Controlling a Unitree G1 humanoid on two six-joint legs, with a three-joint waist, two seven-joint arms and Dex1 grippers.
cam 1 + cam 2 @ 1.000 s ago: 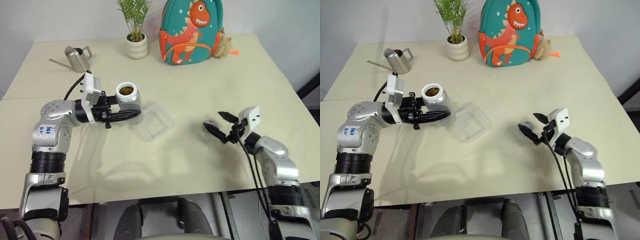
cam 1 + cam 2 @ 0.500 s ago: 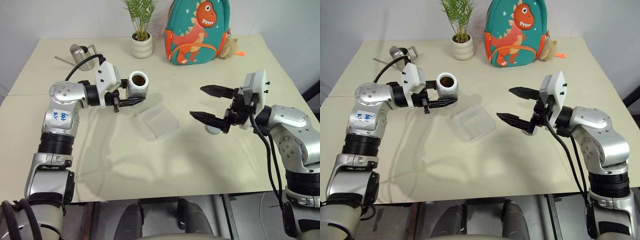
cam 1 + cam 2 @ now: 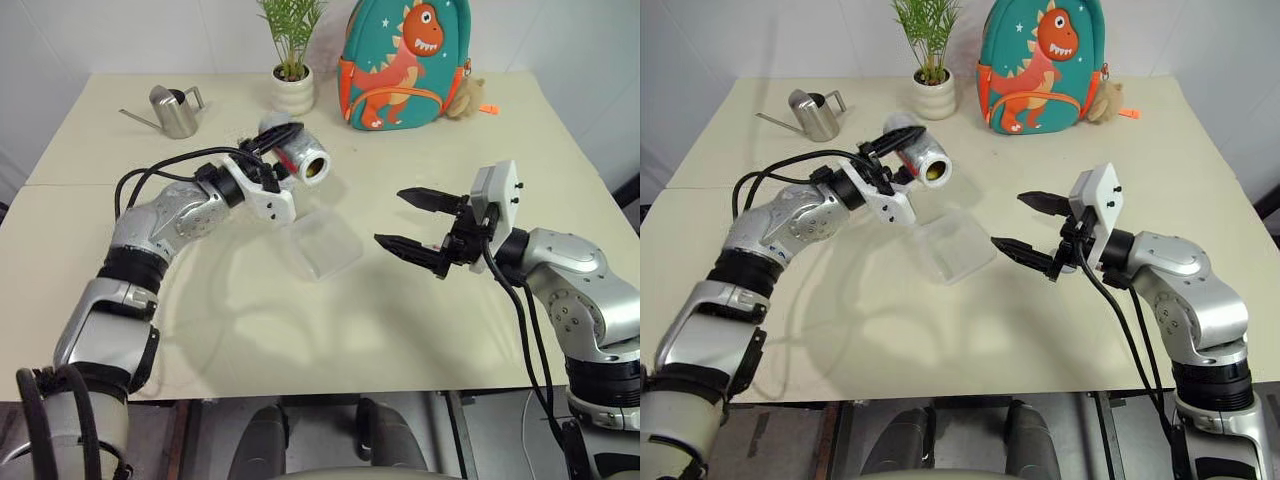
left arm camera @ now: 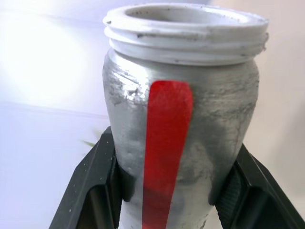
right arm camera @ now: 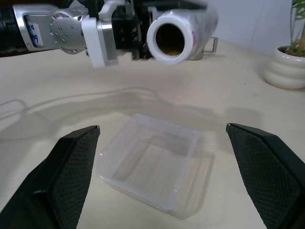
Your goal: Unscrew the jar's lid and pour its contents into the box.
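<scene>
Since a second ago my left gripper (image 3: 283, 143) has rolled the jar (image 3: 303, 160) from upright onto its side and carried it up and across, while my right gripper (image 3: 412, 222) has lifted off the table (image 3: 250, 320) and come inward.

Largest first: the table carries the box (image 3: 324, 243), which sits below and between my two grippers, empty as far as I can see. My right jaws stand wide with nothing between them, the box just ahead of and below their tips. My left jaws are clamped on the jar's lower body, its mouth pointing past their tips toward the right gripper.

I judge the lid is already off and pouring is the step in hand. The mouth looks roughly level, so next I'd tip it further down and check it sits over the box.

Up close, the jar is silvery with a red stripe and a bare white threaded neck; inside the mouth something brownish shows.
</scene>
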